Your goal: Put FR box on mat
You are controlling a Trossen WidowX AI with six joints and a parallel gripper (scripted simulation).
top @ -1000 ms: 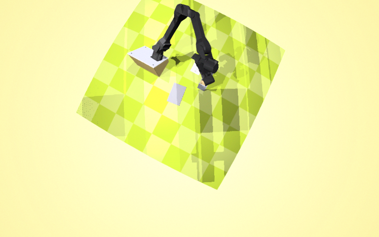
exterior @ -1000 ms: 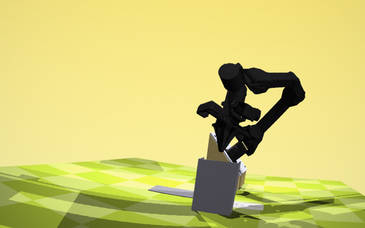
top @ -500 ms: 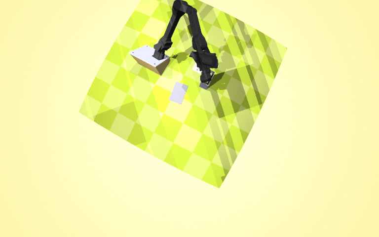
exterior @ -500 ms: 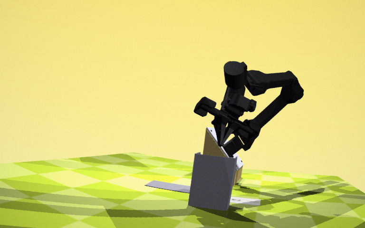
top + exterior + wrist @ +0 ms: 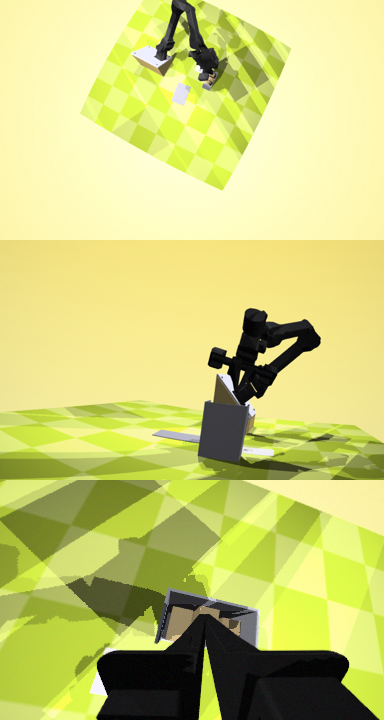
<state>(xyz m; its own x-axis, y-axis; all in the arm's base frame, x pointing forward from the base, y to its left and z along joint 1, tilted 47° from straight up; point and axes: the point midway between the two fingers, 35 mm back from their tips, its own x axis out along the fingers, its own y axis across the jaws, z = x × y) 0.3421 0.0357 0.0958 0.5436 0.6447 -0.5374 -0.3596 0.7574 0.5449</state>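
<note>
Hand: gripper [image 5: 208,71] [image 5: 235,391] [image 5: 204,619] has its fingertips together, nothing between them. They point down towards the bin [image 5: 207,87] [image 5: 222,432] [image 5: 258,627]; contact with a box or rim cannot be judged from here.

Below and beyond the tips, inside the bin: tan boxes [image 5: 209,80] [image 5: 181,620], partly hidden by the fingers. They stand on end between the walls, which presumably keep them upright and leave their broad sides hard to read. No reach code shows, so I cannot say which is the FR box; it is presumably among these.

White card [image 5: 197,68] [image 5: 259,451] [image 5: 98,682] lies flat beside the bin, to the left of the fingers and nearer the camera's lower edge in the wrist view. Its print is not readable; likely it is a reference label, placed for comparison.

Grey mat [image 5: 181,94] [image 5: 175,435] lies flat off to the hand's side, apart from the bin, leaving room to lay a box down away from its neighbours. No box on it.

Judgement: still the finding stage. Closed fingers make a slim probe, useful for nudging a box to expose its face, though a push could tip a neighbour. Gripping calls for opening first, then a hold that lets the printed side finish upward.
</note>
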